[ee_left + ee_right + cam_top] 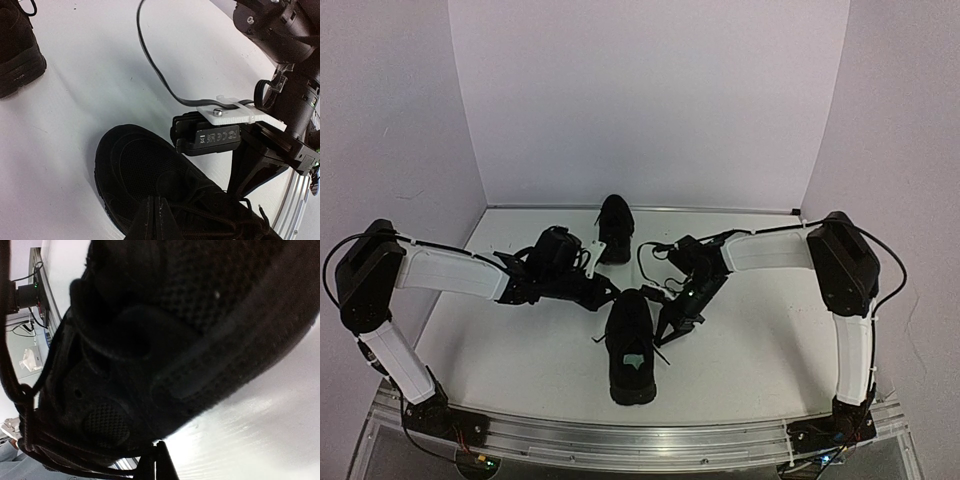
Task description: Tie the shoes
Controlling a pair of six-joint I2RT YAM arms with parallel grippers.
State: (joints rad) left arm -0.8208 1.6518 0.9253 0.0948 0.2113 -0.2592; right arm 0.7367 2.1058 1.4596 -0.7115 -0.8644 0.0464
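Black laces (220, 212) on the near shoe (631, 350) look unknotted, the far shoe (615, 225) waits; left end effector (154, 210) and right end effector (156, 452) both pinch narrow.

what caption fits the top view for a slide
Left and right jaws flank the near black sneaker; the second sneaker sits at the table's far edge.

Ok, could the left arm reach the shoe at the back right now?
Probably yes: the far shoe lies just beyond the left gripper, and nothing stands between them in the top view.
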